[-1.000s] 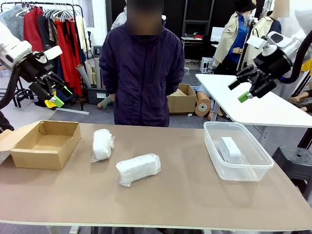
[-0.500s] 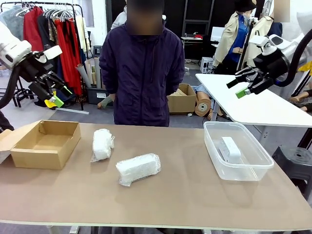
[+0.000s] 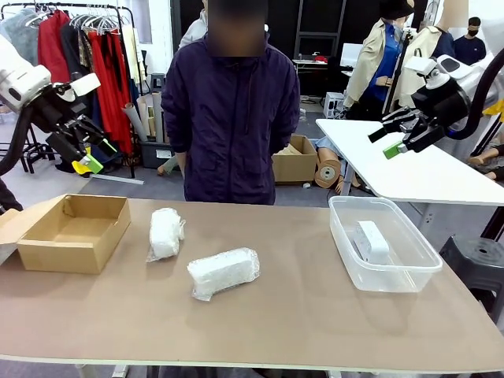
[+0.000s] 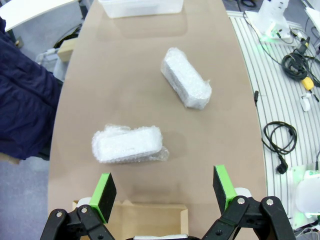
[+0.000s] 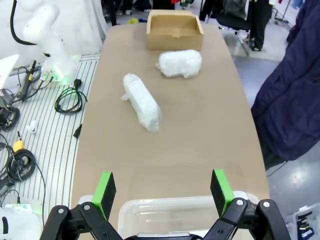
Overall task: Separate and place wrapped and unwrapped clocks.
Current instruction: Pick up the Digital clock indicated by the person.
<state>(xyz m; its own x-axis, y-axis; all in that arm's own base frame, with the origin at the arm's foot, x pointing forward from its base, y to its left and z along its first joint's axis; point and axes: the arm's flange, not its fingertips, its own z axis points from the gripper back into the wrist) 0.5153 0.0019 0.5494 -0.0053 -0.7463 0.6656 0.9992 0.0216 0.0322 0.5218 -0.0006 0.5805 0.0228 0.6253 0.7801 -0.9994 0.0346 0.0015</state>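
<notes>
Wrapped clocks: both out on the open table (image 3: 315, 323). The far wrapped clock (image 3: 165, 233) sits just right of the cardboard box (image 3: 59, 253), the near wrapped clock (image 3: 224, 272) lies closer to the robot, and the two are apart.
Bare clock: the bare clock (image 3: 372, 241) sits inside the clear tub (image 3: 394, 277) on the right, so that one looks sorted.
Just changed: the right hand (image 3: 384, 143) has only turned a little over the last second, clear above the tub. Nothing on the table has budged.
Left hand: the left hand (image 3: 98, 156) hangs high over the box, same spot as before, jaws spread wide, empty.
Right hand: jaws wide apart too, carrying nothing.
Meaning: I'd judge the tub side is finished and the two bundles come next, likely bound for the box.
Person: the person (image 3: 228, 118) stands at the far edge, not reaching in.
</notes>
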